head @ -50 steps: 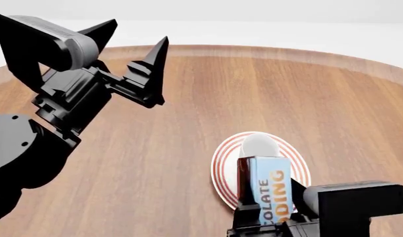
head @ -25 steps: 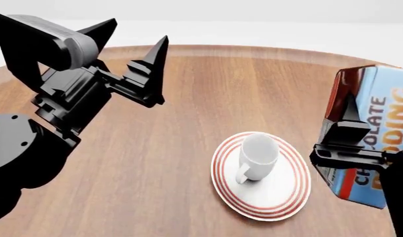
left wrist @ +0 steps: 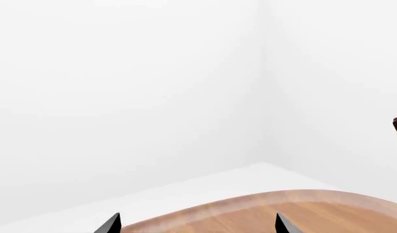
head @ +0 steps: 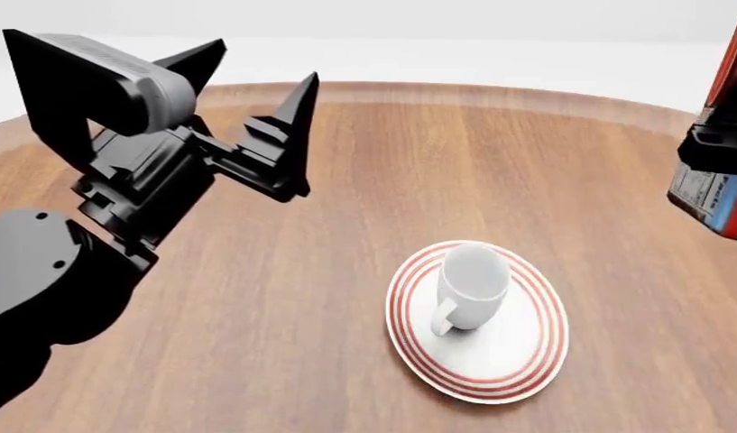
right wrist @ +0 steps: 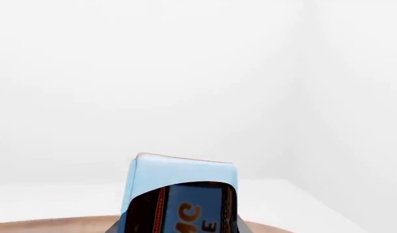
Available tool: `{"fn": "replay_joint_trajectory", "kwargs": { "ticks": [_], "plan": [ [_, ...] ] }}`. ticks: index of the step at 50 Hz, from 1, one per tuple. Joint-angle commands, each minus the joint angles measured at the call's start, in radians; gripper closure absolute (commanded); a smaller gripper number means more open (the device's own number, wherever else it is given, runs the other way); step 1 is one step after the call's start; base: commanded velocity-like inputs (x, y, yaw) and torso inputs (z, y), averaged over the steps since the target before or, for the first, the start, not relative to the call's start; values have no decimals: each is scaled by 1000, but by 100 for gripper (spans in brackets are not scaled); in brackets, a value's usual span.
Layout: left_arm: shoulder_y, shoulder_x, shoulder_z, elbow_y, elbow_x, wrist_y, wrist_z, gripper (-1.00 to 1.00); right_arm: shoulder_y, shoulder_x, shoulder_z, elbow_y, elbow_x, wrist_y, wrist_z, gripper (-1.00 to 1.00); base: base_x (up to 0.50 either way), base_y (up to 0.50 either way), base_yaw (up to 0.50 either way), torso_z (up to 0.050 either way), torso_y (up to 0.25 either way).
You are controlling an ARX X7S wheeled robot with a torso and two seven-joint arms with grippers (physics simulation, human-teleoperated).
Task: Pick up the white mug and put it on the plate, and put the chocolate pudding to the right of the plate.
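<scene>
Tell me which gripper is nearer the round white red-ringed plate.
Hard to call; roughly equal. Left gripper hovers open, up-left of the plate; right gripper, holding the blue pudding box, is raised to its right.

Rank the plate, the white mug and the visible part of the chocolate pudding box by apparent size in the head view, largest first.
1. plate
2. white mug
3. chocolate pudding box, though it is cut off by the frame edge and held nearer the camera, so its rank is unsure.

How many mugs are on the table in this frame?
1: the white mug stands upright on the plate. No other mug shows, though the left arm hides part of the table.
</scene>
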Motion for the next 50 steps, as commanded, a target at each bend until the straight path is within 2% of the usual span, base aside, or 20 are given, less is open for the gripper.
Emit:
{"fn": "replay_joint_trajectory", "kwargs": {
  "ticks": [1,14,23,35,42,50],
  "plan": [
    [3,30,-18,-1,13,2,23,-100,11,-75,97,249,86,97,-245,100,0,0,0,0,0],
    [1,39,-16,-4,15,-5,26,-100,-21,-210,100,581,104,210,-441,100,0,0,0,0,0],
    [3,44,-16,-6,17,-6,30,-100,-54,-306,105,782,178,274,-626,100,0,0,0,0,0],
    [0,50,-14,-5,22,-13,31,-100,-112,-410,62,988,154,349,-902,100,0,0,0,0,0],
    [1,55,-13,-5,25,-16,30,-100,-140,-447,26,1082,102,373,-967,100,0,0,0,0,0],
    [-3,59,-12,-2,25,-23,31,-100,-209,-514,48,1266,186,396,-963,100,0,0,0,0,0]
  ]
}}
